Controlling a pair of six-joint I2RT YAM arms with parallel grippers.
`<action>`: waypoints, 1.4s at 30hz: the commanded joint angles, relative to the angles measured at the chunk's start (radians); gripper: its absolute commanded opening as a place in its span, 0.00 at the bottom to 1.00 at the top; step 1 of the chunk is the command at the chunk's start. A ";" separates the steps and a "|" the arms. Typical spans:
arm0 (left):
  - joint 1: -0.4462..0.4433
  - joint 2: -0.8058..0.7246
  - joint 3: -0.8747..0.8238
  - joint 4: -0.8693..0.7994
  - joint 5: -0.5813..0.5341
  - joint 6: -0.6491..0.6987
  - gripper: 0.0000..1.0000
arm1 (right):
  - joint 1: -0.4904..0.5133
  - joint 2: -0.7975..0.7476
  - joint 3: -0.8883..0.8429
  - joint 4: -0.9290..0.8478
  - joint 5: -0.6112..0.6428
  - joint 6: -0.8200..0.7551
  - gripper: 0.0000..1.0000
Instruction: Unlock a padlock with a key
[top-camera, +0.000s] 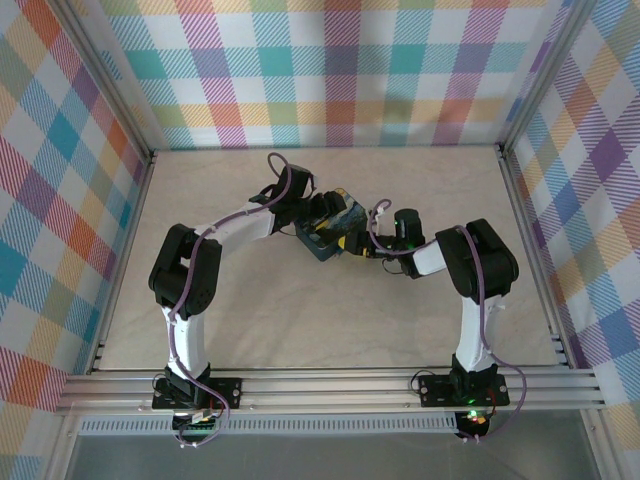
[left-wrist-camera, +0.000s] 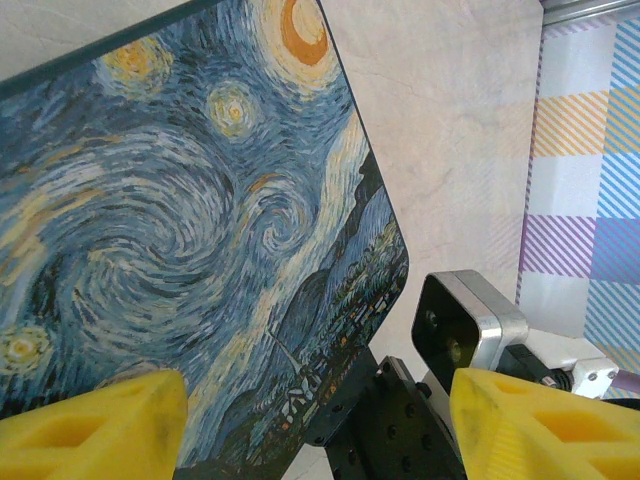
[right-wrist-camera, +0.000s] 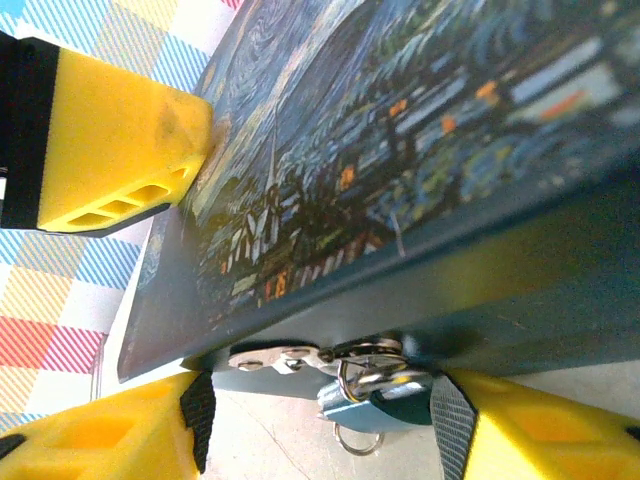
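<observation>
The dark-blue starry-night box (top-camera: 335, 235) lies mid-table between both arms. A tiny blue and silvery padlock (right-wrist-camera: 385, 405) hangs from a metal hasp (right-wrist-camera: 272, 357) on the box's front edge. Under it dangles a small silvery ring (right-wrist-camera: 357, 440); I cannot make out the key itself. My right gripper (right-wrist-camera: 320, 430) is open around the padlock, which sits close against the right finger's pad (right-wrist-camera: 452, 420). My left gripper (left-wrist-camera: 320, 430) is open over the box lid (left-wrist-camera: 190, 220), and one of its yellow fingers (right-wrist-camera: 120, 140) rests against the lid's far side.
The right arm's silver and black wrist camera (left-wrist-camera: 465, 320) sits close beside the box corner. Bare beige tabletop (top-camera: 300, 320) lies around the box. Plaid walls (top-camera: 330, 70) and metal rails (top-camera: 530, 240) enclose the table.
</observation>
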 joint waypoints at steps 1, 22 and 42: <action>-0.008 0.006 -0.026 -0.029 -0.002 0.004 0.70 | -0.010 -0.011 0.020 -0.048 0.042 -0.030 0.62; -0.008 0.006 -0.027 -0.027 0.000 0.000 0.70 | -0.009 0.062 0.012 0.193 -0.056 0.095 0.52; -0.008 0.005 -0.029 -0.026 -0.001 0.000 0.70 | -0.009 0.043 -0.026 0.206 -0.048 0.087 0.29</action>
